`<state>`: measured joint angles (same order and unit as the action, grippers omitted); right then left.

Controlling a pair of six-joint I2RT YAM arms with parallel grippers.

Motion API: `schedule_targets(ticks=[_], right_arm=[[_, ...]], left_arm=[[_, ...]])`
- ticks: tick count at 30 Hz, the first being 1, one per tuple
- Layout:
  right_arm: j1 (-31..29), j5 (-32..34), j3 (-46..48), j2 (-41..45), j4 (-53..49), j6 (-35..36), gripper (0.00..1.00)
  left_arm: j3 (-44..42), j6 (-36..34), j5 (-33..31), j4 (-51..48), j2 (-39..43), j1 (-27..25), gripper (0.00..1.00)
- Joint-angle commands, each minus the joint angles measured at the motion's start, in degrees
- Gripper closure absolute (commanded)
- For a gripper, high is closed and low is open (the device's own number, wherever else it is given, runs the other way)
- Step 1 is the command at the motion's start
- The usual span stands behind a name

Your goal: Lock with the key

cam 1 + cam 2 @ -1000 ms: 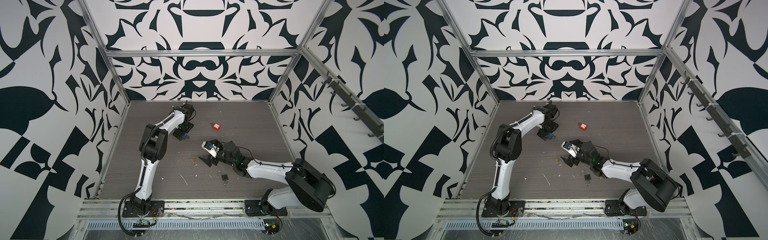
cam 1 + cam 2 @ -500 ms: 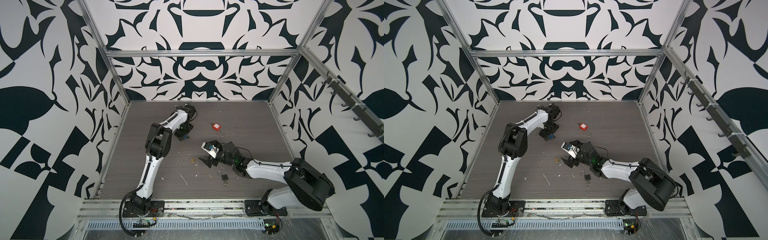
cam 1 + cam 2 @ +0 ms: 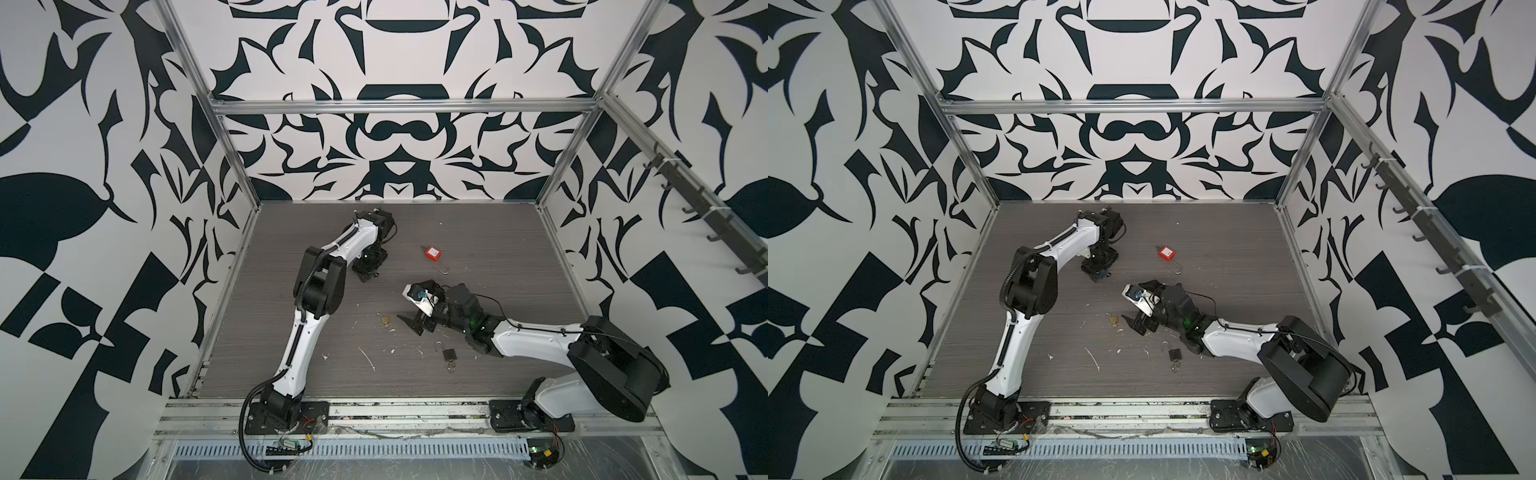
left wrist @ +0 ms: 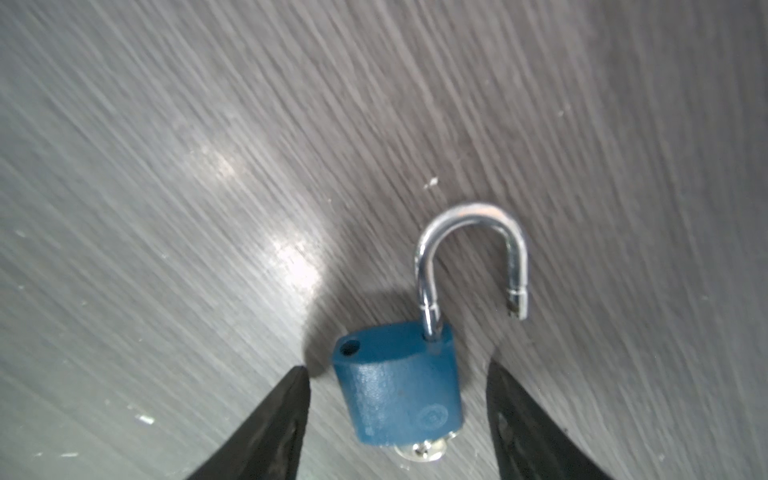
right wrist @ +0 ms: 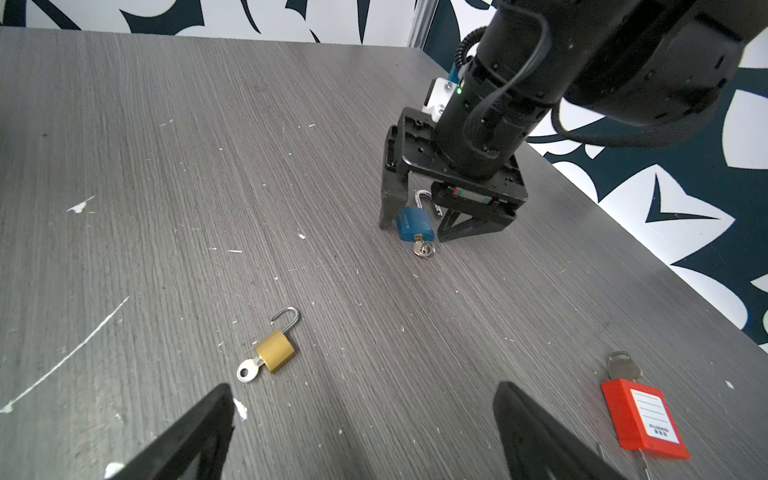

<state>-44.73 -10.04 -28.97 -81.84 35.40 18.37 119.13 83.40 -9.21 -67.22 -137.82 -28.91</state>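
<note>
Found the blue padlock point(image 4: 399, 399) flat on the table point(image 4: 166, 166), lying between the fingers of the left gripper point(image 4: 397, 368), with a gap visible at each fingertip in the left wrist view. Recorded those fingers as parted and gripping nothing, tips down at the tabletop. Noted the shackle point(image 4: 469, 249) swung out beyond the fingertips, with its free end off the hole in the body. Noted the key point(image 4: 422, 451) seated in the keyway on the wrist side of the fingers. Found the right gripper point(image 5: 363, 392) spread wide, empty and well apart from the lock. Noted a brass padlock point(image 5: 275, 351) ahead of one finger and a red padlock point(image 5: 640, 419) outside the other.

Judged the lock small, rigid and dense for its size, with painted sides likely slick and a chrome shackle slicker. Expect sliding or spinning on the smooth table under an uneven pinch. Recommend taking hold across the two narrow sides of the body, clear of shackle and key. Avoid the shackle: probably pivots freely. Leave the key head exposed for turning.
</note>
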Motion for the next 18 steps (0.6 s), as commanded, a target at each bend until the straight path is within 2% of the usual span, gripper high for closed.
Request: schedule_targets(ticks=[1,14,18], right_arm=[[-0.3,0.7,-0.5,-0.1,1.1,0.5,0.0],[-0.3,1.1,-1.0,0.4,-0.3,0.5,0.01],[-0.4,1.6,-1.1,0.8,-0.8,0.5,0.01]], left_arm=[[-1.2,0.9,-1.2,-4.9,-2.0,-0.1,0.38],[-1.0,-1.0,-1.5,-3.7,-3.7,0.1,0.42],[-1.2,-1.6,-1.5,-3.5,-4.1,0.1,0.48]])
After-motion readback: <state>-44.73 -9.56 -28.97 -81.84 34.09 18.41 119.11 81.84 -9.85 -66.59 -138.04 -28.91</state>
